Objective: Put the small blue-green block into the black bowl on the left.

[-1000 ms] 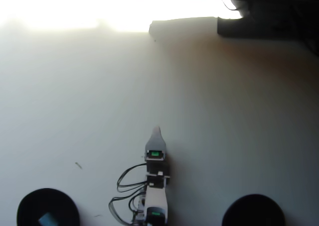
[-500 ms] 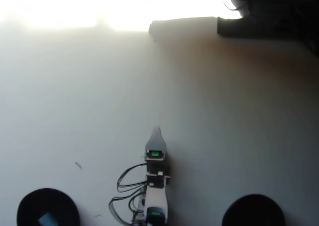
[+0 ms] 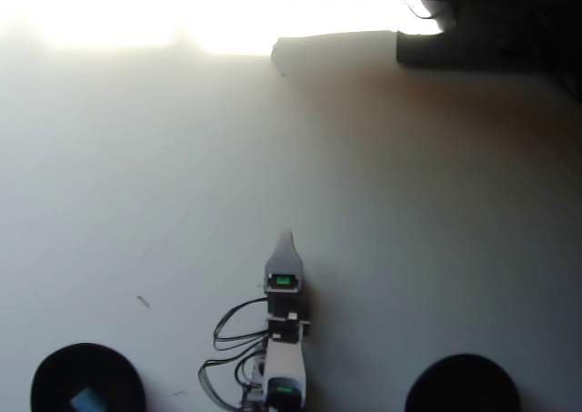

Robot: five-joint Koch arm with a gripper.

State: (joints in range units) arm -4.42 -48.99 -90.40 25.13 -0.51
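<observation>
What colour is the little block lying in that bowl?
Blue-green; the overhead view shows the block in the black bowl.

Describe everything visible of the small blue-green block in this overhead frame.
The small blue-green block is a small, flat, squarish teal piece with a lighter top face, turned at a slight angle. It lies inside the black bowl at the lower left of the overhead view, towards the frame's bottom edge, resting on the bowl's dark inside. Nothing else touches it; the gripper is well apart, near the centre. Its material cannot be told.

The small blue-green block (image 3: 87, 399) lies tilted inside the round black bowl (image 3: 55, 371), bottom left.
</observation>
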